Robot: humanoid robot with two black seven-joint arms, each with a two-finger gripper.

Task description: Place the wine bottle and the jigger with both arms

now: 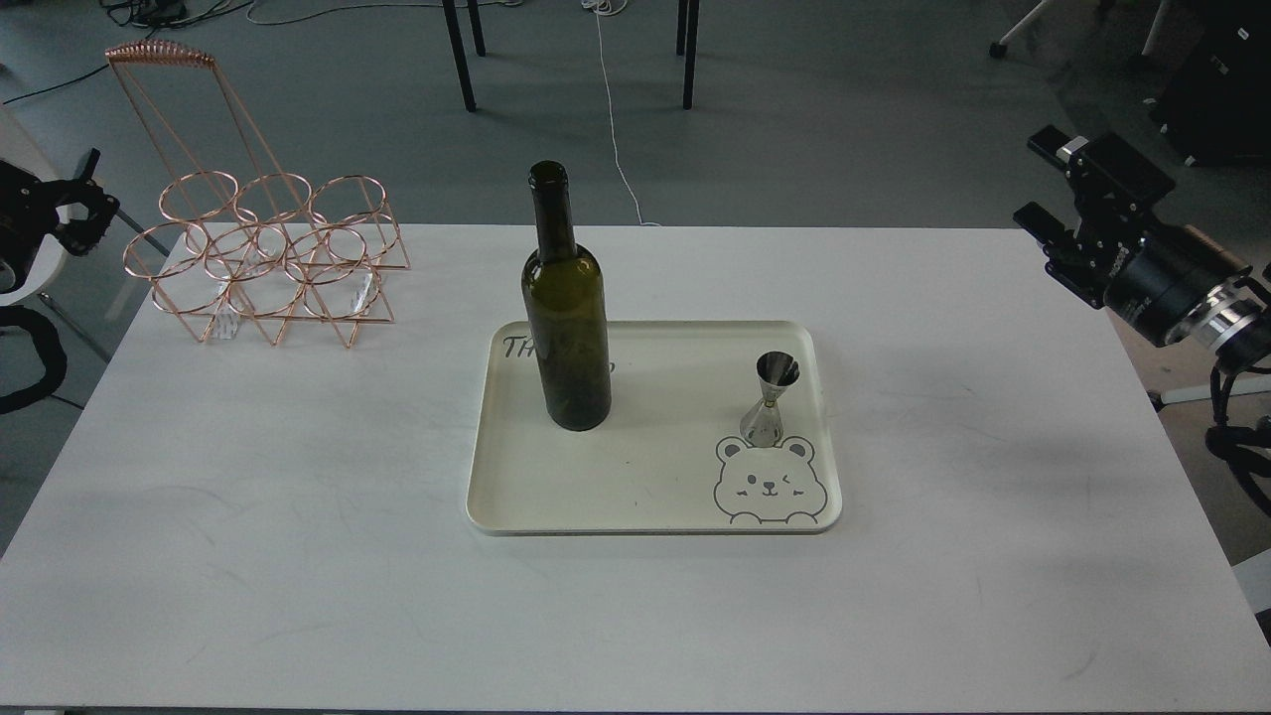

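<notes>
Cream-coloured plastic tray (655, 497) is seen at the centre of the white table (298, 556), printed with a bear face at its 5 o'clock corner and dark lettering at its 10 o'clock corner. Two items are held in it. The wine bottle (566, 318), dark olive-green glass, uncapped, stands upright at the tray's 10 o'clock, partly covering the lettering. The jigger (772, 398), polished steel, stands upright at the tray's 3 o'clock, just above the bear print, well apart from the bottle. A copper wire bottle rack (268, 260) with six rings is noted at the table's 10 o'clock; nothing is seen in the rings.

The left gripper (84, 204) is seen at the 9 o'clock edge, off the table, holding nothing; finger spacing cannot be told. The right gripper (1038, 184) is recorded at 2 o'clock, fingers apart, empty.
</notes>
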